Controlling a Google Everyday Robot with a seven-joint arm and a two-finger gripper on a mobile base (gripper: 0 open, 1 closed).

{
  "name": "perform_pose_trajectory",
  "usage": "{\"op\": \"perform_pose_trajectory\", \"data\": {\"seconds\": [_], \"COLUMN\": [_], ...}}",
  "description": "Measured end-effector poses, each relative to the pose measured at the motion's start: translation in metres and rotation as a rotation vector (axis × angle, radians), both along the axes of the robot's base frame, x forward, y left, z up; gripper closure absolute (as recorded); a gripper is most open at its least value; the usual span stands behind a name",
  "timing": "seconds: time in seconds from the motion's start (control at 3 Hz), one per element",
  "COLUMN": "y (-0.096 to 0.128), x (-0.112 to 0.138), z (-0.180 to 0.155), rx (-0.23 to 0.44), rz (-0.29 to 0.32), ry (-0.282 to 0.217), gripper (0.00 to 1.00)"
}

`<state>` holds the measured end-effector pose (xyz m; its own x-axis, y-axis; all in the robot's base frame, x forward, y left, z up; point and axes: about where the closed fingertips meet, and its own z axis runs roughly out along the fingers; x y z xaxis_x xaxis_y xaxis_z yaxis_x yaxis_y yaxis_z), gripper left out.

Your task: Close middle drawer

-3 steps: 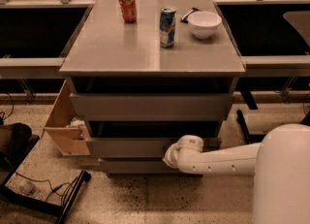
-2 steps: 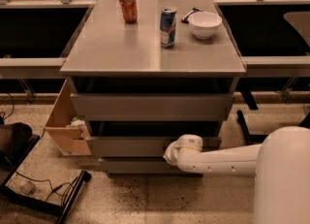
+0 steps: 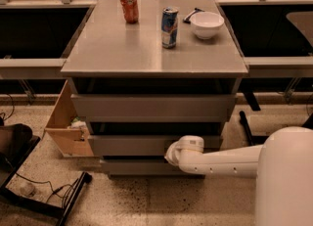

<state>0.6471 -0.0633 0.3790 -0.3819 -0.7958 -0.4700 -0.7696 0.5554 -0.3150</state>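
Note:
The middle drawer (image 3: 129, 145) shows as a plain grey handleless front, set between a taller front above and a shorter panel below. It sits a little behind the upper front's plane, and its inside is hidden. My gripper (image 3: 172, 152) is at the end of the white arm that reaches in from the right. It is right up against the right part of the middle drawer's front, near its lower edge.
The taller top drawer front (image 3: 151, 107) and the bottom panel (image 3: 142, 167) belong to the same grey cabinet. An orange can (image 3: 129, 7), a blue can (image 3: 169, 20) and a white bowl (image 3: 206, 24) stand on its top (image 3: 122, 49). An open wooden box (image 3: 66, 122) and cables (image 3: 44, 191) lie on the floor at left.

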Motion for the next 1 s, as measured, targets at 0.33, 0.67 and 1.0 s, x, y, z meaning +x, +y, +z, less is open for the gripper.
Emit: {"op": "perform_pose_trajectory", "data": {"seconds": [0.33,0.67,1.0], "y": [0.0,0.0,0.0], "x": [0.0,0.0,0.0], "z": [0.0,0.0,-0.0001], "rx": [0.0,0.0,0.0], "rz": [0.0,0.0,0.0], "ry": [0.0,0.0,0.0], "gripper": [0.23,0.01,0.0]}}
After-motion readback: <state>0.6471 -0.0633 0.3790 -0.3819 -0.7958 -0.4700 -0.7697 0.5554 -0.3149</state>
